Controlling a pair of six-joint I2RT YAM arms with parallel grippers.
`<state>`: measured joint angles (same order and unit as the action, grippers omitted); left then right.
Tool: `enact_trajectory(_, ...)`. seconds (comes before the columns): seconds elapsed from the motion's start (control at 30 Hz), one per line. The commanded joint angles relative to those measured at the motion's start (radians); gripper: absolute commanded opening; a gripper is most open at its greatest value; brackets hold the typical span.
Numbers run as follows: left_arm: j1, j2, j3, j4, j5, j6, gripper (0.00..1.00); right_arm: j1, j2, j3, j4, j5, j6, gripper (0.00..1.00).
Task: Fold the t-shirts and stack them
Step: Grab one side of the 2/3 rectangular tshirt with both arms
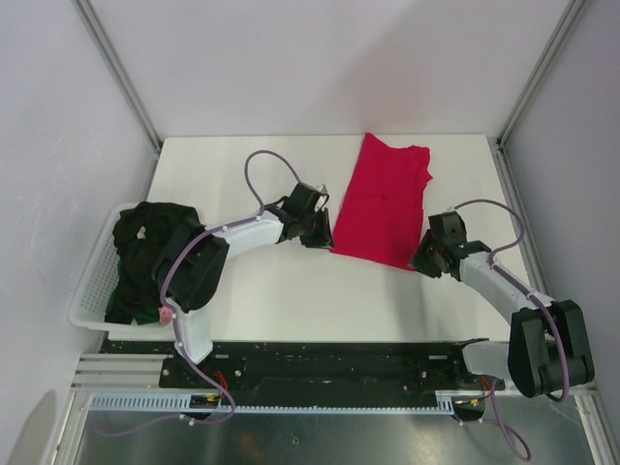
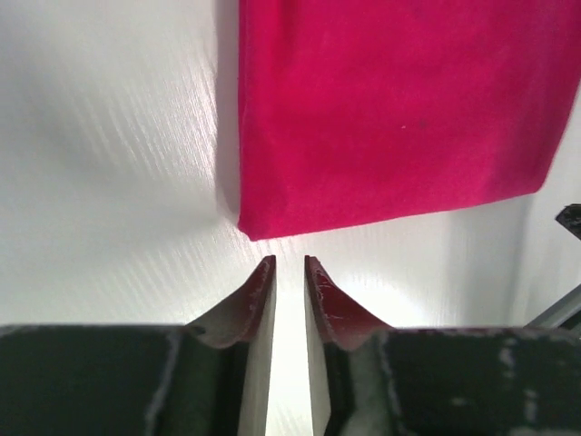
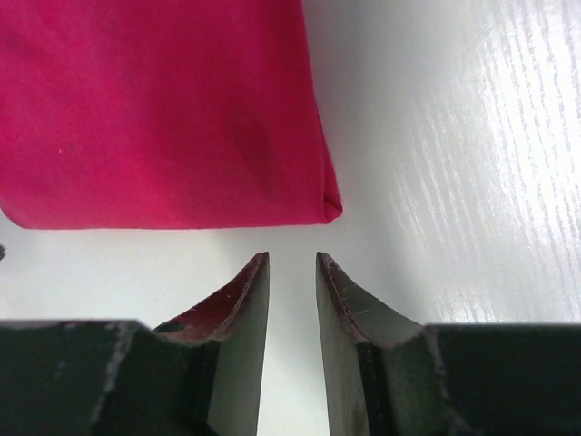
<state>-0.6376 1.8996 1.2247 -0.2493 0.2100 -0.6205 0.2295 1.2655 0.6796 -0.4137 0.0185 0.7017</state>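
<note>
Red t-shirt (image 1: 383,203): bright crimson, folded into a long narrow panel and lying flat on the bench, right of centre. It runs at a slight slant from the far edge toward the arms. One short sleeve sticks out on its far right side.
Near edge of the shirt: a straight folded hem with two corners, one facing each arm.
Left claw (image 1: 318,232): low over the bench at the shirt's near left corner. In the left wrist view its two fingers stand a narrow slit apart with only bare bench between them. The tips stop just short of the cloth corner and do not touch it.
Right claw (image 1: 424,260): low at the shirt's near right corner. In the right wrist view its fingers are parted a little wider than the left pair, again with nothing between them. The tips sit just beside the hem, apart from it.
Dark t-shirt (image 1: 145,242): black or very dark green, bunched in a loose heap inside the basket, well apart from the red one.
Pink cloth (image 1: 166,315): a small pale patch at the near edge of the dark heap, possibly another shirt; too little shows to tell.
Basket (image 1: 89,291): white plastic lattice, at the left edge of the bench beside the left arm's base.
Bench (image 1: 291,300): white, with faint wood grain.
</note>
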Motion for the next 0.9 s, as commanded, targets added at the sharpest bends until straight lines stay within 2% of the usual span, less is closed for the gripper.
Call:
enact_trajectory(0.0, 0.019, -0.082, -0.016, 0.022, -0.023, 0.010, 0.26, -0.024, -0.006, 0.003, 0.013, 0.017, -0.018, 0.33)
enact_trajectory(0.17, 0.027, -0.064, -0.017, 0.021, -0.024, 0.010, 0.28, -0.050, 0.058, 0.012, 0.083, 0.009, -0.020, 0.32)
enact_trajectory(0.43, 0.044, -0.030, -0.010, 0.022, -0.028, 0.022, 0.34, -0.046, 0.151, 0.018, 0.069, 0.065, -0.045, 0.31)
enact_trajectory(0.63, 0.046, -0.004, 0.002, 0.021, -0.018, 0.025, 0.37, -0.046, 0.139, 0.007, 0.058, 0.083, -0.048, 0.26)
enact_trajectory(0.87, 0.043, 0.021, 0.011, 0.029, 0.004, 0.025, 0.38, -0.044, 0.071, 0.007, 0.051, 0.072, -0.038, 0.26)
